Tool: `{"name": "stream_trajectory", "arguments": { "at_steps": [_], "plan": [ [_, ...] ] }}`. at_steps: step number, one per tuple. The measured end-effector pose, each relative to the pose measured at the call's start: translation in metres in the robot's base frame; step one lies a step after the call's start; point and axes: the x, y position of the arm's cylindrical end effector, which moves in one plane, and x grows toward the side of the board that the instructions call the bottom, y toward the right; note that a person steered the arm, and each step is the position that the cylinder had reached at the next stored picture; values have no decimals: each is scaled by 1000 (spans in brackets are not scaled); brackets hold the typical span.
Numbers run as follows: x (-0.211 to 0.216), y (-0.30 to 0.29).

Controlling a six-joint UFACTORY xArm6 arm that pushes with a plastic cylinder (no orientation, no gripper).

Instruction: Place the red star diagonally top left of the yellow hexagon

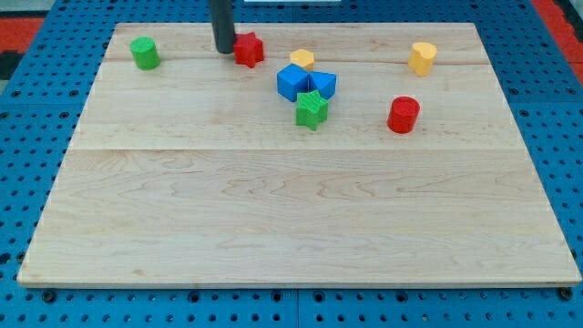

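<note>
The red star (249,48) lies near the view's top, left of centre. The yellow hexagon (302,60) lies to its right and slightly lower, a small gap apart. My tip (224,49) is at the red star's left side, touching or almost touching it. The dark rod rises from there out of the view's top.
A blue cube (292,82), a blue block (323,84) and a green star (311,109) cluster just below the yellow hexagon. A green cylinder (144,53) is at the top left, a yellow block (422,57) at the top right, a red cylinder (403,115) below it. The wooden board (291,219) lies on a blue pegboard.
</note>
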Motion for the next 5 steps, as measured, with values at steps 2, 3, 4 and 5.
{"name": "stream_trajectory", "arguments": {
  "at_steps": [2, 3, 4, 5],
  "plan": [
    [45, -1],
    [25, 17],
    [30, 25],
    [83, 25]
  ]
}}
